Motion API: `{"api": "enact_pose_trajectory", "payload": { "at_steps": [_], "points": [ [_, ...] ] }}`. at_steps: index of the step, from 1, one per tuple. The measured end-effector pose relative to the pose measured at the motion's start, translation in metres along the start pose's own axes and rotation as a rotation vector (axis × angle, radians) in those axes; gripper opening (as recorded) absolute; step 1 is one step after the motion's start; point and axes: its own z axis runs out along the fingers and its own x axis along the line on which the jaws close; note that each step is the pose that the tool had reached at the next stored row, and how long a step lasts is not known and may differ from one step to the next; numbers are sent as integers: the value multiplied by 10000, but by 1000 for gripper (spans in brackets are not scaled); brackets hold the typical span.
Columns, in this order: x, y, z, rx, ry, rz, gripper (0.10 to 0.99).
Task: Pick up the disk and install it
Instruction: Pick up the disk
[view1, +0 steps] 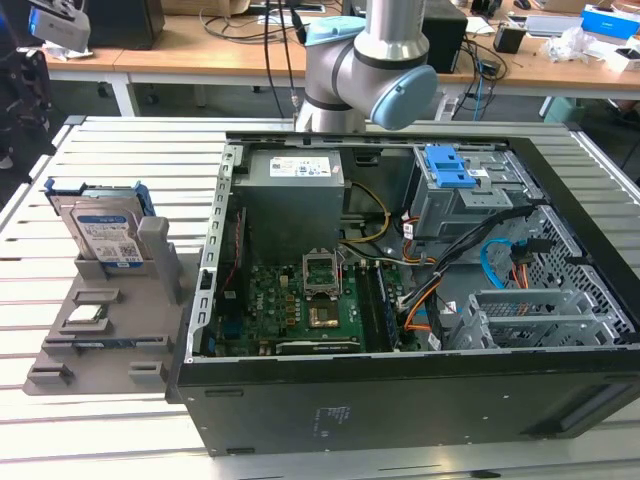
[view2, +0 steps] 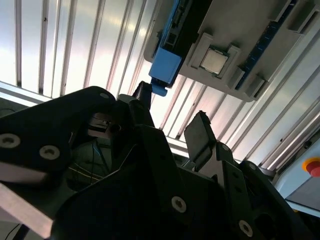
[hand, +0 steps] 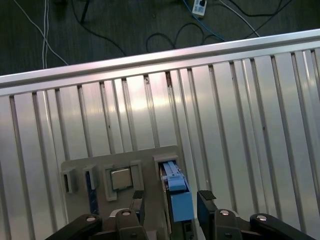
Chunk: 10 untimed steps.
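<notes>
The disk (view1: 105, 235) stands on edge in a grey holder (view1: 100, 330) on the slatted table, at the exterior view's left; it is silver with a white and blue label and blue rails. In the first wrist view its blue rail (hand: 177, 197) lies far below, lined up between my two black fingers. My gripper (hand: 171, 202) is open and holds nothing. In the second wrist view the gripper (view2: 172, 117) hangs apart from the disk's blue end (view2: 165, 67).
A small square processor chip (hand: 120, 178) sits in the same holder beside the disk. The open computer case (view1: 400, 280) takes up the middle and right of the table, with a blue-latched drive bay (view1: 450, 170). The table edge (hand: 150, 57) and floor cables lie beyond.
</notes>
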Motion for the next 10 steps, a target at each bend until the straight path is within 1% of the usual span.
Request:
{"api": "enact_pose_trajectory", "payload": {
  "at_steps": [3,4,6,10],
  "points": [
    [-11,-43,31,4,22,2,541],
    [-18,-63,52,7,36,4,541],
    [-26,-85,83,9,48,4,541],
    [-51,-124,169,14,76,3,541]
  ]
}}
